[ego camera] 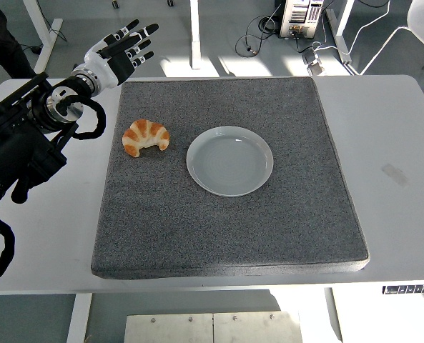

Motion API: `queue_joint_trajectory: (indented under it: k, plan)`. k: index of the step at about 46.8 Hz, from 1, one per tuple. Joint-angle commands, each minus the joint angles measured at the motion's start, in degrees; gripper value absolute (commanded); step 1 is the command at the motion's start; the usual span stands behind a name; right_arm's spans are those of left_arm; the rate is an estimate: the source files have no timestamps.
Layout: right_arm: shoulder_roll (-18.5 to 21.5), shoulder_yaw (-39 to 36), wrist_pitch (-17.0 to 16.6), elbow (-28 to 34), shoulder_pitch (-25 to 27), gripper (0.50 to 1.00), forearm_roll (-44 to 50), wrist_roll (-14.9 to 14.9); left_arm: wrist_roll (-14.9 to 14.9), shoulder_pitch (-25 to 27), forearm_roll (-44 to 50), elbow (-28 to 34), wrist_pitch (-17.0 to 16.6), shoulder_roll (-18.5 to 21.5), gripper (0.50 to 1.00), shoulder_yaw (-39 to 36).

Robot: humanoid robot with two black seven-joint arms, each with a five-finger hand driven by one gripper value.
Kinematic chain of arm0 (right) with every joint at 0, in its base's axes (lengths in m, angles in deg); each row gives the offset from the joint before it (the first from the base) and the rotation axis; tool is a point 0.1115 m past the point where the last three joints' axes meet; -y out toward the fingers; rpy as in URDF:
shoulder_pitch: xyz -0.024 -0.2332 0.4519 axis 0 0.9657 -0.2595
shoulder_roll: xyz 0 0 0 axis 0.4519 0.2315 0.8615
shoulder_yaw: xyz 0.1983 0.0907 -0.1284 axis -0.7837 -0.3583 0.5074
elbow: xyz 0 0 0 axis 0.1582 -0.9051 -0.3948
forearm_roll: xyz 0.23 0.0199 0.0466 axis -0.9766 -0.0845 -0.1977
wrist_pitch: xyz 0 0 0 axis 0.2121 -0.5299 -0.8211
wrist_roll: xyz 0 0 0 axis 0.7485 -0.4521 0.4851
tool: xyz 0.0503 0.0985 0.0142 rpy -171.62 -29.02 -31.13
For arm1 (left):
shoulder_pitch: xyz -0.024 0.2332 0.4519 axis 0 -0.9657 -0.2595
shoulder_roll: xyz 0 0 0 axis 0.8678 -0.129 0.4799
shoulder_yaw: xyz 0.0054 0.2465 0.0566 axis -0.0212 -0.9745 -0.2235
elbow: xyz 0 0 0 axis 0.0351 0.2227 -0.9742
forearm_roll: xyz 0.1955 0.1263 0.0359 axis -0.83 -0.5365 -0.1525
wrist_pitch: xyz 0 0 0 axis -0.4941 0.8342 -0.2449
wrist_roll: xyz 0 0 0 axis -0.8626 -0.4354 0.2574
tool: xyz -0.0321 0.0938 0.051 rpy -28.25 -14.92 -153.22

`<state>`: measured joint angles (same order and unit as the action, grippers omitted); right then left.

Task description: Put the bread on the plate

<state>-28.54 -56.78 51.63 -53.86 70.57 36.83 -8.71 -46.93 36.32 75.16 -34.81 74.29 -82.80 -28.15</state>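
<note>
We see the left hand [120, 53] raised above the far left corner of the table, its five fingers [141, 32] spread wide and holding nothing; the black left arm [26, 136] runs back from it to the picture's left edge over the white table [394, 128]. Just below and to the right of that hand, well apart from the fingertips, we find the croissant [146, 136] lying on the left part of the grey foam mat [226, 236], its curved back toward the far side and its two tips pointing toward the near edge. Beside it to the right, with a strip of mat between them, sits the pale round plate [230, 161], near the middle of the mat and with nothing on it. The mat covers the middle of the tabletop. Past the far edge we can make out table legs, cables on the floor and a computer case [302, 18].
</note>
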Motion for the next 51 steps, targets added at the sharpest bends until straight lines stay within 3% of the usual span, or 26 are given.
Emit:
queue_joint_trajectory:
  k: [1,4,10,16,21,29,34,42,51]
  plan:
    - [0.0,0.0,0.0,0.0,0.0,1.000,0.0,0.0,-1.4,0.1,-0.4,0.0,0.1,1.0,0.986,-0.9]
    - [0.0,0.0,0.0,0.0,0.0,1.000,0.0,0.0,-3.3,0.0,-1.7,-0.1,0.1,1.6,0.986,-0.9]
    - [0.0,0.0,0.0,0.0,-0.1,1.000,0.0,0.0,-4.2,-0.5,-5.8,0.0,1.3,3.5,0.986,-1.0]
    - [0.0,0.0,0.0,-0.2,-0.1,1.000,0.0,0.0,-4.2,0.2,-6.5,0.3,-2.7,3.0,0.986,0.1]
    - [0.0,0.0,0.0,-0.2,-0.2,1.000,0.0,0.0,-3.7,0.5,-6.0,1.1,-2.8,3.2,0.986,0.8]
    - [0.0,0.0,0.0,-0.1,-0.3,1.000,0.0,0.0,-1.1,-0.9,-5.1,13.4,0.6,7.7,0.984,1.3]
    - [0.0,0.0,0.0,-0.1,-0.4,1.000,0.0,0.0,-1.0,0.9,-6.5,14.8,0.1,9.6,0.983,-3.8]
    - [0.0,0.0,0.0,-0.1,-0.4,1.000,0.0,0.0,-1.1,7.9,-10.0,16.3,0.1,14.3,0.978,-18.3]
    - [0.0,0.0,0.0,-0.1,-0.5,1.000,0.0,0.0,-0.9,12.8,-19.0,21.7,-2.5,18.1,0.980,-28.5]
